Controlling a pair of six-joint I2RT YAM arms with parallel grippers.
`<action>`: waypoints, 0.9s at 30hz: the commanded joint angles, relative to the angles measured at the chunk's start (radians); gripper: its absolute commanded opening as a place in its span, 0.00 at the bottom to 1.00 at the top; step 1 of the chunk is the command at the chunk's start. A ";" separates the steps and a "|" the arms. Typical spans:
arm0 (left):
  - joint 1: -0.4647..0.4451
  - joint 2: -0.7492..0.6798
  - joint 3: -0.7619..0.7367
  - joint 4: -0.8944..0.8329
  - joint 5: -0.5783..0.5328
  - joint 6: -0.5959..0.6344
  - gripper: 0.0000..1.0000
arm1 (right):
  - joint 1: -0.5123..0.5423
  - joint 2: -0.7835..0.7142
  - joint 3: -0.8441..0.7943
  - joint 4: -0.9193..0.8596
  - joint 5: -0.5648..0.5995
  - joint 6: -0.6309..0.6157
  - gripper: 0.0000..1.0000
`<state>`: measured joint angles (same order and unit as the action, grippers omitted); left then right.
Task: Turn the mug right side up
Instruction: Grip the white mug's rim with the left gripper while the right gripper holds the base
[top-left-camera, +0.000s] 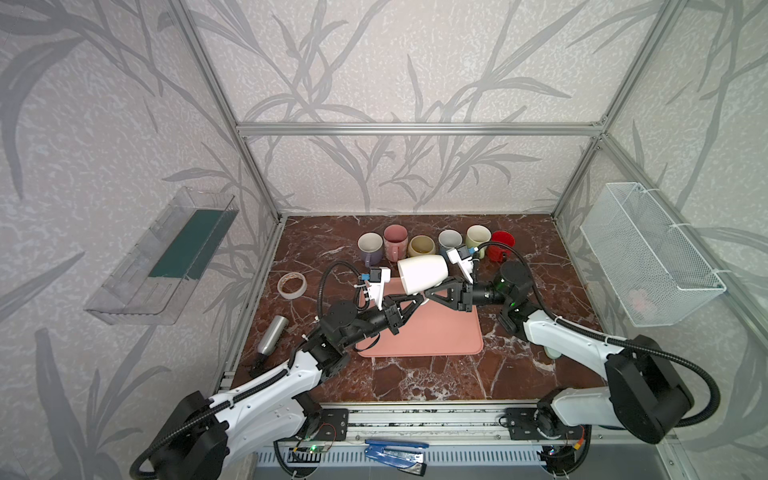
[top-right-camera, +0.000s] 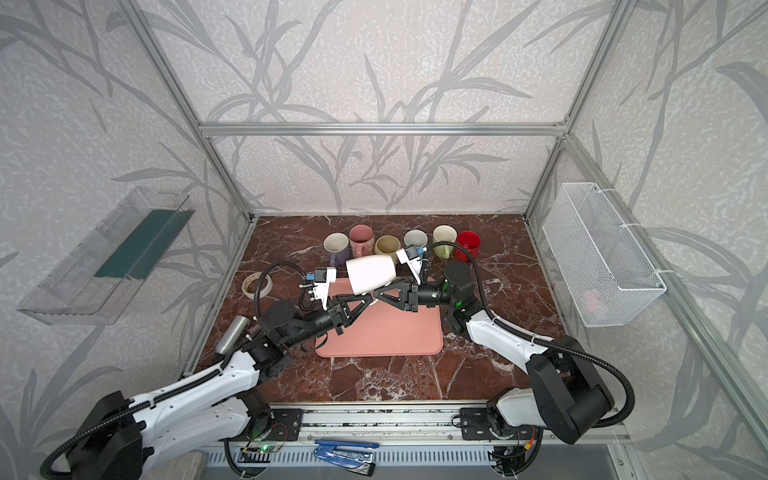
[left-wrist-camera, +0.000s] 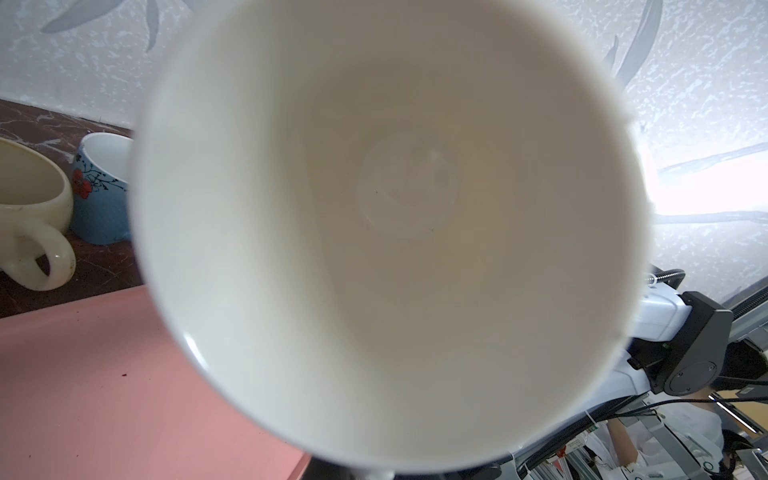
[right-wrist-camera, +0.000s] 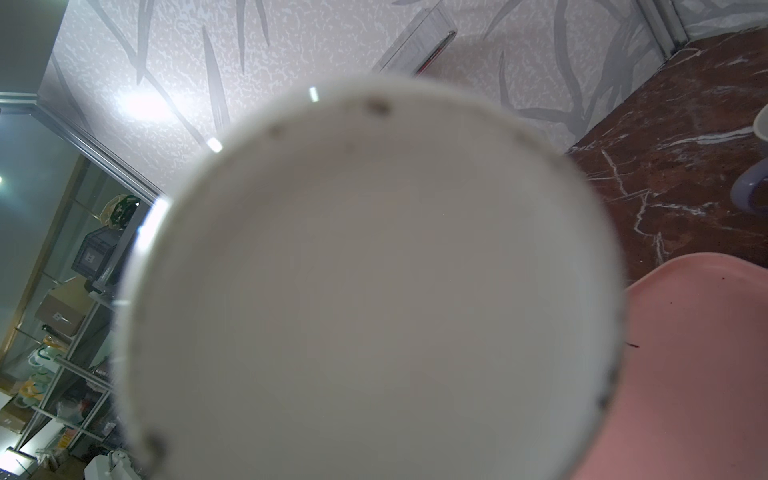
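Note:
A white mug (top-left-camera: 422, 272) (top-right-camera: 371, 272) hangs on its side above the pink mat (top-left-camera: 432, 332), with its mouth toward the left. The left wrist view looks straight into its open mouth (left-wrist-camera: 395, 208). The right wrist view is filled by its flat base (right-wrist-camera: 374, 291). Both grippers meet just under the mug, where a bit of its white handle shows. My left gripper (top-left-camera: 417, 300) (top-right-camera: 368, 302) comes in from the left, shut on the handle. My right gripper (top-left-camera: 428, 294) (top-right-camera: 377, 296) comes in from the right, fingertips at the same spot. Its jaws stand a little open and are closing.
Several upright mugs (top-left-camera: 370, 245) stand in a row at the back, among them a cream one (left-wrist-camera: 29, 208) and a blue flowered one (left-wrist-camera: 99, 191). A tape roll (top-left-camera: 292, 285) and a metal bottle (top-left-camera: 272, 334) lie left. A wire basket (top-left-camera: 648, 253) hangs on the right wall.

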<state>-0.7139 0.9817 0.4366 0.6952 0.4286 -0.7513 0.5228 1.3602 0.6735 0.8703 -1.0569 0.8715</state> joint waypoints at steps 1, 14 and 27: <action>0.002 -0.030 0.003 0.036 -0.019 0.024 0.00 | -0.010 -0.026 0.018 0.056 -0.026 0.000 0.23; -0.001 -0.007 0.008 0.003 -0.003 0.038 0.00 | -0.017 -0.010 0.006 0.075 -0.006 0.007 0.00; -0.001 0.030 0.047 0.039 0.109 0.036 0.21 | -0.016 -0.010 0.004 0.095 -0.022 0.019 0.00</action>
<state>-0.7132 0.9993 0.4427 0.6895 0.4774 -0.7258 0.5087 1.3602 0.6701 0.8719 -1.0573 0.8925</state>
